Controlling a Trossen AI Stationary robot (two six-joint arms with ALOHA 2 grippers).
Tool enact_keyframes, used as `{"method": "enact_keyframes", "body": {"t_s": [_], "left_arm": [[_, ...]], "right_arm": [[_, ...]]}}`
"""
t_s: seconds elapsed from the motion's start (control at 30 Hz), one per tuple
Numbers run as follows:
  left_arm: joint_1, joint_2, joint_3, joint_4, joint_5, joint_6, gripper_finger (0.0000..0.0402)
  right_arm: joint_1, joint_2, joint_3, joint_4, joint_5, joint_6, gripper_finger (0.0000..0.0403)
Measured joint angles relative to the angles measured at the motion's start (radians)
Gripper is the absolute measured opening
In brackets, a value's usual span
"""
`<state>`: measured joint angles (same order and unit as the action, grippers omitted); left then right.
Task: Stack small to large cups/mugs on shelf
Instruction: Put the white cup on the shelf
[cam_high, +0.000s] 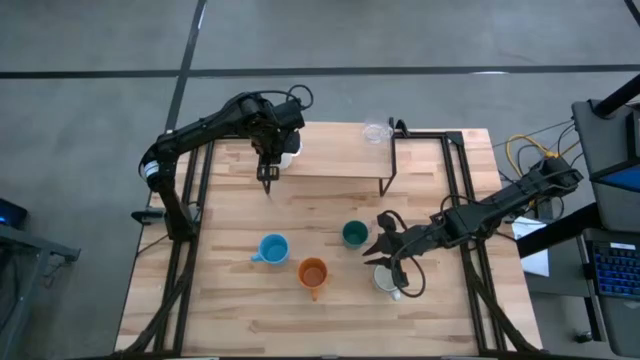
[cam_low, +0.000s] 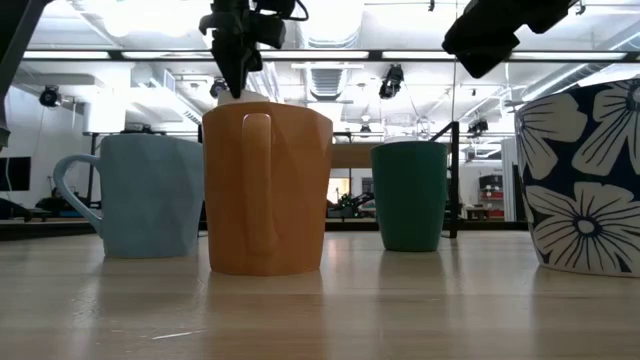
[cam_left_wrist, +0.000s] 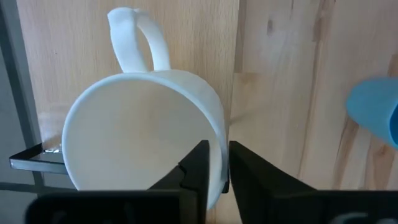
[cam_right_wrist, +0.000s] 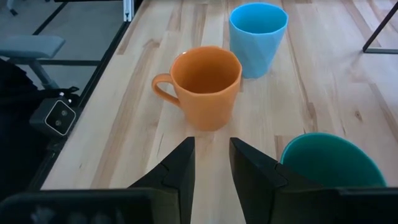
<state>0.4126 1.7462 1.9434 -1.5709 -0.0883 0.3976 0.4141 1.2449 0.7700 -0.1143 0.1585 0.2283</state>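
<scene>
The low light-wood shelf on thin black legs (cam_high: 340, 160) stands at the far side of the wooden tabletop (cam_high: 230, 300). The white ceramic mug (cam_left_wrist: 143, 134) sits at the shelf's left end. The left gripper (cam_high: 268, 172) is over it; in the left wrist view its two dark fingers (cam_left_wrist: 198, 168) pinch the mug's wall, one inside the rim and one outside, so the gripper is clamped on the white mug. The mug's handle points away from the fingers.

A tiny clear glass (cam_high: 376, 131) stands at the far edge of the shelf, toward its right end.

The other cups are on the tabletop nearer than the shelf. The light blue faceted mug (cam_high: 272, 248) is left of centre, with the orange ceramic mug (cam_high: 313, 272) just beside it to the right and nearer. The dark teal-green cup (cam_high: 354, 234) stands right of both, apart from them. The greyish-white mug with a dark flower pattern (cam_high: 386, 279) is at the near right, partly under the right arm.

The right gripper (cam_high: 384, 247) hovers just right of the teal cup and above the patterned mug. In the right wrist view its fingers (cam_right_wrist: 180, 165) stand slightly apart with bare wood between them, grasping nothing.
</scene>
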Motion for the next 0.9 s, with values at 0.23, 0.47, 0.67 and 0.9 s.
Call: {"method": "enact_keyframes", "body": {"t_s": [0.23,0.47,0.67,0.9], "left_arm": [[0.0,0.001,-0.002,0.0,-0.021,0.001,0.0092],[0.0,0.002,-0.003,0.024,-0.077,0.006,0.0098],[0.0,0.002,-0.004,0.045,-0.078,0.009,0.0099],[0.0,0.002,-0.005,0.045,-0.079,0.01,0.0099]], "right_arm": [[0.0,0.0,-0.003,0.0,0.0,0.0,0.0093],[0.0,0.0,-0.004,0.001,0.0,0.001,0.0093],[0.0,0.0,-0.004,0.001,0.0,0.001,0.0093],[0.0,0.0,-0.004,0.001,0.0,0.001,0.0093]]}}
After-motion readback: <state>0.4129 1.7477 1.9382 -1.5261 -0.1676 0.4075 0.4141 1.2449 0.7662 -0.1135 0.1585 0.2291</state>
